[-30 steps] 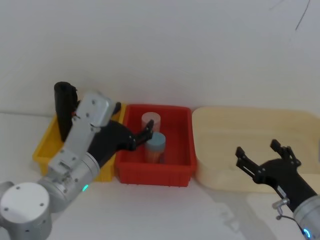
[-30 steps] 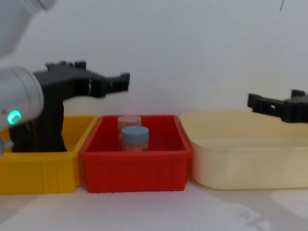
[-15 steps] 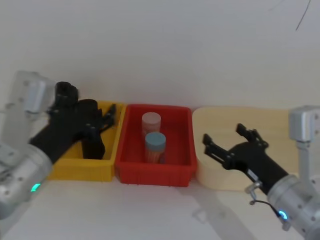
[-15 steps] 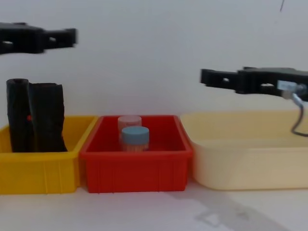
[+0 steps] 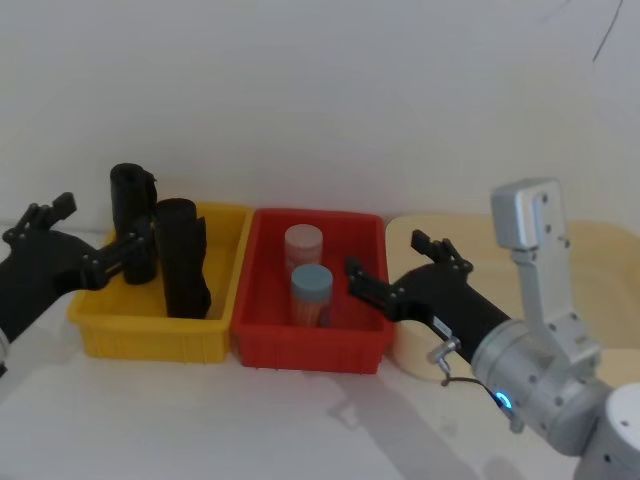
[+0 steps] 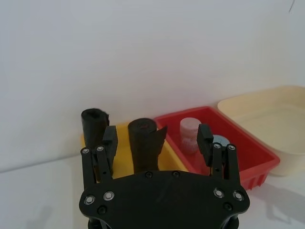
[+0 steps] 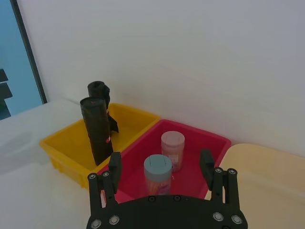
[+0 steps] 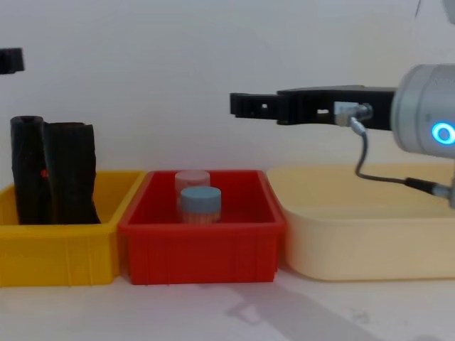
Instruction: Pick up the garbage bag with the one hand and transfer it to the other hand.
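My left gripper, jaws spread wide, hangs just short of the yellow bin where the garbage bag stands upright, so I should advance squarely and straddle it above the rim, clear of the slimmer roll, while my open right gripper hovers over the red bin.

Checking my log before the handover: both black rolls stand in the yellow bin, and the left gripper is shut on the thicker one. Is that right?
Not quite. The left gripper is open and holds nothing: the left wrist view shows its fingers wide apart, not closed on the garbage bag. The rest holds: that bag and the slimmer roll both stand in the yellow bin.
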Robot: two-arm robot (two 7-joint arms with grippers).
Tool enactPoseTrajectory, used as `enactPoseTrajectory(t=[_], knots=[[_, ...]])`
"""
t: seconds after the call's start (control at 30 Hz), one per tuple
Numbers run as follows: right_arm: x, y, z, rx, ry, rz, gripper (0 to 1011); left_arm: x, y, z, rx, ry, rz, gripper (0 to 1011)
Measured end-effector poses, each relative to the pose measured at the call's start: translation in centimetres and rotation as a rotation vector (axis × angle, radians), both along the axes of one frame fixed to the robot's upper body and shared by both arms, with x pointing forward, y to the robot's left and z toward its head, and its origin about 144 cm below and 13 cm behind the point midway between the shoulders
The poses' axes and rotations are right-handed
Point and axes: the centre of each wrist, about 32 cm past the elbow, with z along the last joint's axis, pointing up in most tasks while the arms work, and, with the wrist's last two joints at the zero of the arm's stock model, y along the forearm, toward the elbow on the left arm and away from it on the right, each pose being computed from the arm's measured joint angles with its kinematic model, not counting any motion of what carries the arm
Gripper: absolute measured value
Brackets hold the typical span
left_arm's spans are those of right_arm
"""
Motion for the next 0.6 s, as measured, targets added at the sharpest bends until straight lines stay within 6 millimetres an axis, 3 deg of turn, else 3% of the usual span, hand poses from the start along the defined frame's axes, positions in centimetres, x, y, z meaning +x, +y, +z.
enactPoseTrajectory(t=[0.27, 0.6], knots=[[1.7, 1.3, 0.1, -0.035, 0.018, 0.0, 1001, 1.2, 1.7, -0.6, -0.017, 0.033, -0.007, 1000], [3.8, 2.3, -0.1, -0.062, 0.041, -0.007, 1002, 5.1, 2.8, -1.8, -0.028, 0.08, -0.059, 1001]])
